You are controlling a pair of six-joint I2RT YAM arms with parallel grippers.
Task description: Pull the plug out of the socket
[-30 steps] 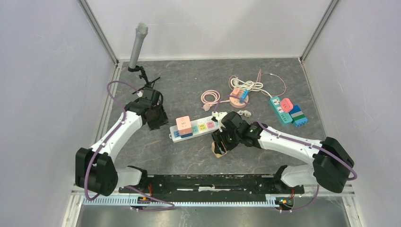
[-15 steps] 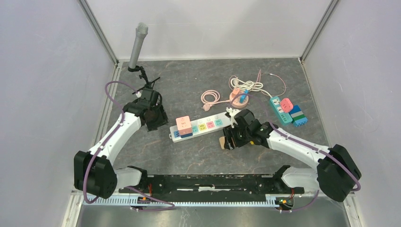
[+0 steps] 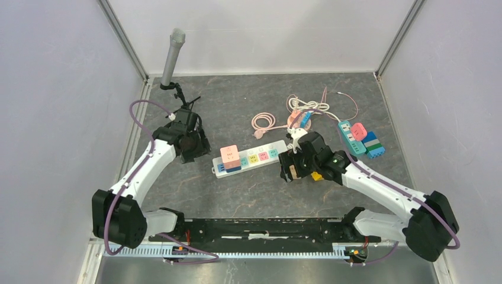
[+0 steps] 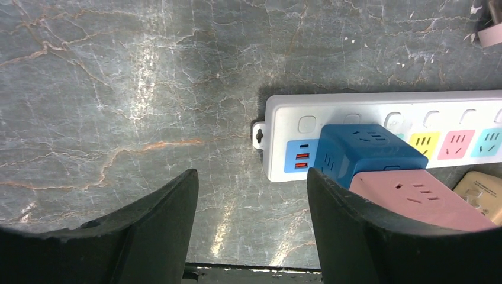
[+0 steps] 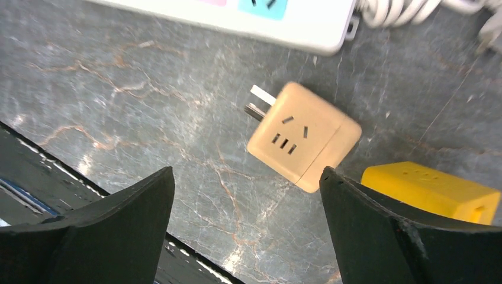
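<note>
Below the right gripper (image 5: pixel 245 177), whose jaws are spread and empty, the tan plug (image 5: pixel 302 135) is seen lying loose on the table (image 5: pixel 148 89), just clear of the power strip (image 5: pixel 308 28). The left gripper (image 4: pixel 251 177) is likewise held apart beside the blue cube (image 4: pixel 367 151) seated there; if that is pulled unpinned, the strip could be dragged along.

Soft, even light from above fills the overhead view, leaving the pale walls bright and the dark counter (image 3: pixel 248 195) with only faint shadows. In the left wrist view a pale streak of glare runs down the counter's sheen, and a dark shadow hugs the end of the power strip (image 4: pixel 367 106). The right wrist view is sharp around the tan plug (image 5: pixel 302 139), which casts a short shadow, and goes softer toward the upper edge.
</note>
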